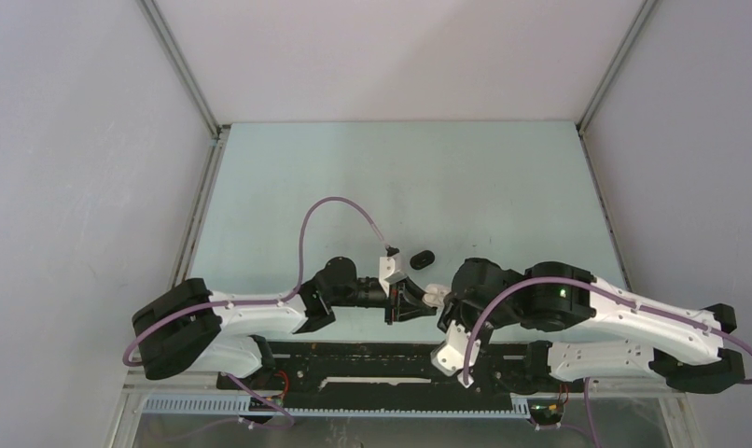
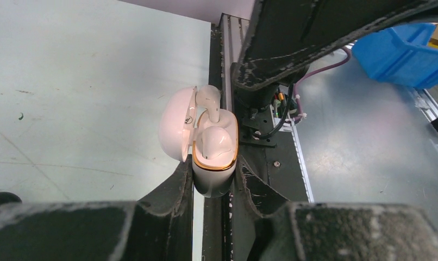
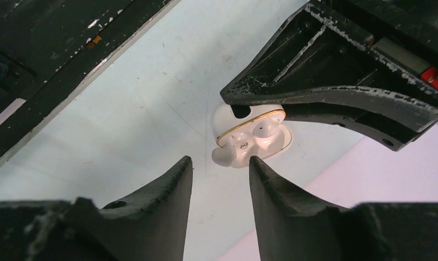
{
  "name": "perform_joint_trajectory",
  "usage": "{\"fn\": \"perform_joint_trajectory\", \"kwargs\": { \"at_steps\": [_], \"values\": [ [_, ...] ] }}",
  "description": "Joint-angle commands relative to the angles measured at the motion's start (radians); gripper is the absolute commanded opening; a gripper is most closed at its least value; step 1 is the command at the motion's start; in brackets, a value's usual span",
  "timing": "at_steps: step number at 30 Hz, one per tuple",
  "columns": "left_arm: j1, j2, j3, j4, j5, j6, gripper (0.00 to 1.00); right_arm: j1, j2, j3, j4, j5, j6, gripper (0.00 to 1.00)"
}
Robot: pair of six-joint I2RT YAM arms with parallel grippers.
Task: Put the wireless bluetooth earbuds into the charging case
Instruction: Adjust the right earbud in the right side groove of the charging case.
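The pale table (image 1: pixel 400 168) runs out ahead of both claws. The left arm (image 1: pixel 251 317) and right arm (image 1: pixel 633 322) reach in toward each other, so the two claws meet tip to tip near the table's near edge.

The left claw (image 2: pixel 214 174) is clamped on the charging case (image 2: pixel 211 185), one black finger pressed against each side of the white body. The case's gold rim faces toward the claw's camera, and its lid (image 2: pixel 176 125) is swung open to the claw's left.

The right claw (image 3: pixel 221 166) stands with its fingers apart and nothing between them. Its tips are just short of the open case, not touching it.

A small black oval object (image 1: pixel 423 255) lies on the table just beyond the left claw, apart from it.

The white earbuds (image 2: pixel 216 140) sit inside the case held by the left claw. One lies low in its well, and the other's stem rises past the rim beside the lid.
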Motion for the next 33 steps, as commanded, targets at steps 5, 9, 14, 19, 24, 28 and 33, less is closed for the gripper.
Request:
{"fn": "perform_joint_trajectory", "kwargs": {
  "at_steps": [5, 9, 14, 19, 24, 28, 33],
  "values": [
    [-0.002, 0.000, 0.057, 0.046, 0.083, -0.015, 0.00, -0.040, 0.001, -0.014, 0.019, 0.018, -0.031, 0.44],
    [-0.002, 0.005, 0.058, 0.059, 0.098, -0.032, 0.00, -0.050, -0.004, -0.028, 0.032, 0.014, -0.061, 0.38],
    [-0.002, 0.008, 0.059, 0.061, 0.107, -0.040, 0.00, -0.055, -0.017, -0.039, 0.053, 0.009, -0.087, 0.31],
    [-0.002, 0.016, 0.065, 0.062, 0.118, -0.044, 0.00, -0.054, -0.025, -0.053, 0.063, 0.008, -0.107, 0.28],
    [-0.002, 0.020, 0.067, 0.062, 0.119, -0.046, 0.00, -0.052, -0.029, -0.057, 0.063, 0.007, -0.109, 0.20],
    [-0.002, 0.020, 0.063, 0.062, 0.082, -0.037, 0.00, -0.048, -0.028, -0.057, 0.056, 0.020, -0.083, 0.15],
    [-0.002, 0.017, 0.057, 0.062, 0.040, -0.028, 0.00, -0.047, 0.001, -0.040, 0.041, 0.027, -0.010, 0.14]
  ]
}}
